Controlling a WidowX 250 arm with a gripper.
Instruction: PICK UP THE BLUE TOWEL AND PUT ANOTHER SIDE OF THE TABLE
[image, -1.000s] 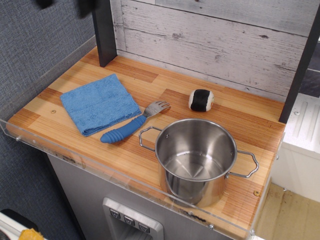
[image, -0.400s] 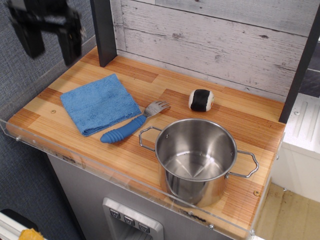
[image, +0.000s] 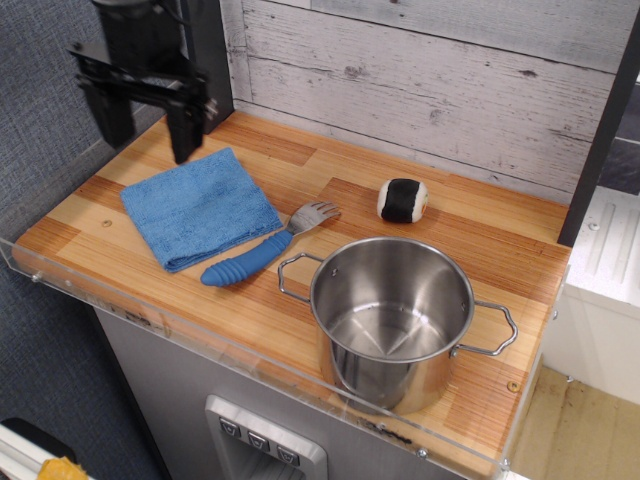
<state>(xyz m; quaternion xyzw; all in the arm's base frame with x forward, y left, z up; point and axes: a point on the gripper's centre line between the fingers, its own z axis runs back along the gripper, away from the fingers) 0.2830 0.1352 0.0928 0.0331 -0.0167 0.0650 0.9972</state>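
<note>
The blue towel (image: 200, 208) lies folded and flat on the left part of the wood-plank table (image: 480, 250). My gripper (image: 150, 138) is black, hangs above the towel's back left corner, and is open with nothing between its two fingers (image: 186, 130). It does not touch the towel.
A blue-handled spork (image: 262, 248) lies right against the towel's right edge. A steel pot (image: 392, 318) stands at the front right. A black-and-white ball (image: 402, 200) sits at the back middle. A dark post (image: 208, 60) rises at the back left. A clear acrylic rim (image: 150, 310) borders the front.
My gripper has come into view from the upper left and moved right and down to above the towel's back left corner. Nothing on the table moved.
</note>
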